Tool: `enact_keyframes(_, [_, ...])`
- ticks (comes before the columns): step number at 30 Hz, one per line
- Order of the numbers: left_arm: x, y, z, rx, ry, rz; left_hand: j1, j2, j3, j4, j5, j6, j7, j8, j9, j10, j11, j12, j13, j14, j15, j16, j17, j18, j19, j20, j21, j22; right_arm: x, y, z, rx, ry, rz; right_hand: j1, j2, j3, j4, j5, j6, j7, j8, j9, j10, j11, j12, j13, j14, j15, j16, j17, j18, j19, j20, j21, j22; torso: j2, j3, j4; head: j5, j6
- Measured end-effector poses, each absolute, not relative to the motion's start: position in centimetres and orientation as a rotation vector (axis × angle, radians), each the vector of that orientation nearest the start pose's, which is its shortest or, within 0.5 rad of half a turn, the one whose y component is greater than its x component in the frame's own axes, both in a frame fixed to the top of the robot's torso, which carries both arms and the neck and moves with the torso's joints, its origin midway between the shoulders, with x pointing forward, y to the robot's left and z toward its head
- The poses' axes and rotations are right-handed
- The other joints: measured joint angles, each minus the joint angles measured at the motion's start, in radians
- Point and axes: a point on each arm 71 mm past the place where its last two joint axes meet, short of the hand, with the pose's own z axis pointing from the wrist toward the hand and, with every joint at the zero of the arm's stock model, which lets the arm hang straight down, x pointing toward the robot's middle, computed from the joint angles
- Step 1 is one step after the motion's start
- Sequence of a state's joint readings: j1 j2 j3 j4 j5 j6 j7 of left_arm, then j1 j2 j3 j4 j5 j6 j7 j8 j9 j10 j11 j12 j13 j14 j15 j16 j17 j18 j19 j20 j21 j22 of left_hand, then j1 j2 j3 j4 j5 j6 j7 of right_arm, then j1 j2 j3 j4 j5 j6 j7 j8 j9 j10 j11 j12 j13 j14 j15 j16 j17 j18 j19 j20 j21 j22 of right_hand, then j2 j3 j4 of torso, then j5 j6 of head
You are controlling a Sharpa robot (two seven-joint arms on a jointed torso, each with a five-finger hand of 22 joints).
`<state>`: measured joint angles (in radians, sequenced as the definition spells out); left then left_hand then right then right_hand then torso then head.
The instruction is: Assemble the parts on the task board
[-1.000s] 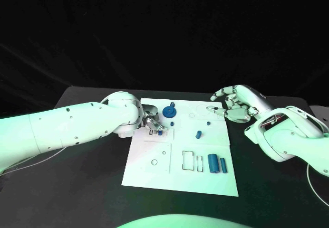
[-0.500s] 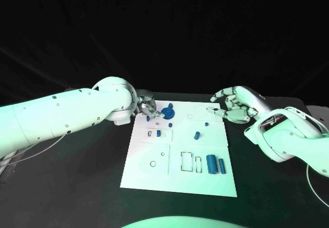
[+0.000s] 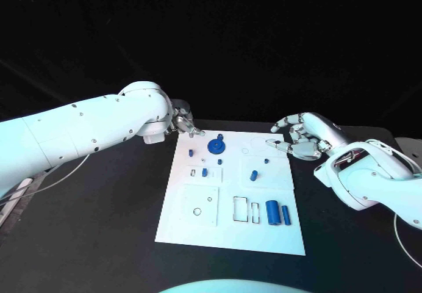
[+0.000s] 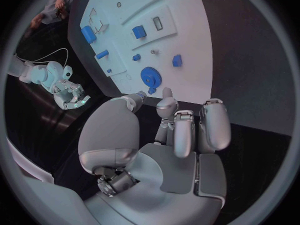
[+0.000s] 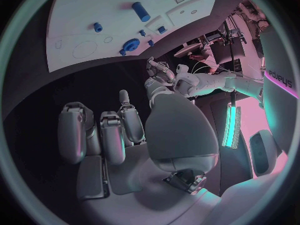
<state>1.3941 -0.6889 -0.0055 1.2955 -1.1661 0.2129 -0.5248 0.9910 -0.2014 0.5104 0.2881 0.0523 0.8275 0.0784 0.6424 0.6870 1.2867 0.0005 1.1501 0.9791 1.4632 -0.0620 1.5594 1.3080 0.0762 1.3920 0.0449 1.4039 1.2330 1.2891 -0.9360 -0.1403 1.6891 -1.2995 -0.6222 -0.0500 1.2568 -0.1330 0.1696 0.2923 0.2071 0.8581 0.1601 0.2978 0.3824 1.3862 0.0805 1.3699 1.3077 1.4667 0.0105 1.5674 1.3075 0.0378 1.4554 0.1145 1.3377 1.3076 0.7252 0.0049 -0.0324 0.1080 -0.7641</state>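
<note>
You had the task board point(image 3: 230, 226) flat in the middle of the black counter point(image 3: 97, 232), long side running away from the robot. Left robot hand point(image 3: 185, 122) sat off the board's far left corner, over bare counter; in its wrist view the fingers point(image 4: 212, 127) were loosely curled, apart from the thumb, nothing in them. Right robot hand point(image 3: 299, 137) hovered just past the board's far right edge, fingers bent inward, tips near each other, holding nothing as far as the head and wrist views showed. On the board: a blue gear point(image 3: 216, 146) near the far end, with a small blue part point(image 3: 220, 136) just beyond it; a short blue part point(image 3: 205, 172) on the left side beside a small rectangular slot; another blue part point(image 3: 253, 175) toward the middle right; two blue cylinders point(image 3: 278, 212) lying side by side nearer the robot, next to two outlined rectangular recesses point(image 3: 246, 208). A small ring outline point(image 3: 197, 211) sat on the raised square to their left.
</note>
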Motion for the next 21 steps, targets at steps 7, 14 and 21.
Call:
enact_keyframes(7, [56.2,21.4,-13.5,-0.114,2.161,-0.233,0.004,0.004,-0.004,0.003,0.000,0.000,0.000,-0.004,-0.004,-0.004,0.004,0.000,-0.005,0.003,0.003,0.000,0.000,0.000,0.004,0.004,0.000,0.000,45.6,-20.3,-15.0,0.007,1.428,0.795,0.000,0.000,0.000,0.000,0.000,0.000,0.000,0.000,0.000,0.000,0.000,0.000,0.000,0.000,0.000,0.000,0.000,0.000,0.000,0.000,0.000,0.000,-0.001,-0.0003,0.0011,0.006,0.002])
enact_keyframes(14, [56.7,21.3,-14.9,-0.112,2.206,-0.201,0.004,0.004,-0.013,0.001,0.000,0.000,0.000,-0.010,-0.010,-0.007,0.007,0.000,-0.013,0.004,0.004,0.000,0.000,0.000,0.004,0.004,0.000,0.000,45.5,-20.2,-15.1,0.007,1.429,0.798,0.000,0.000,0.000,0.000,0.000,-0.004,-0.004,0.000,0.000,-0.010,-0.003,-0.010,0.000,0.000,0.000,0.000,0.000,0.000,0.000,0.000,-0.005,0.000,-0.001,-0.0008,-0.0011,0.011,0.003])
enact_keyframes(21, [56.9,21.0,-16.0,-0.105,2.245,-0.184,0.004,0.004,-0.022,0.003,0.000,0.000,0.000,-0.016,-0.014,-0.011,0.011,-0.009,-0.023,0.004,0.003,0.000,0.000,0.000,0.000,0.007,0.000,-0.004,45.5,-20.2,-15.1,0.008,1.429,0.798,0.000,0.000,0.000,0.000,0.000,-0.004,-0.004,0.000,0.000,-0.017,-0.003,-0.017,0.000,0.000,0.000,0.000,0.000,0.000,-0.004,-0.004,-0.011,0.000,0.000,-0.0002,-0.0028,0.011,0.004])
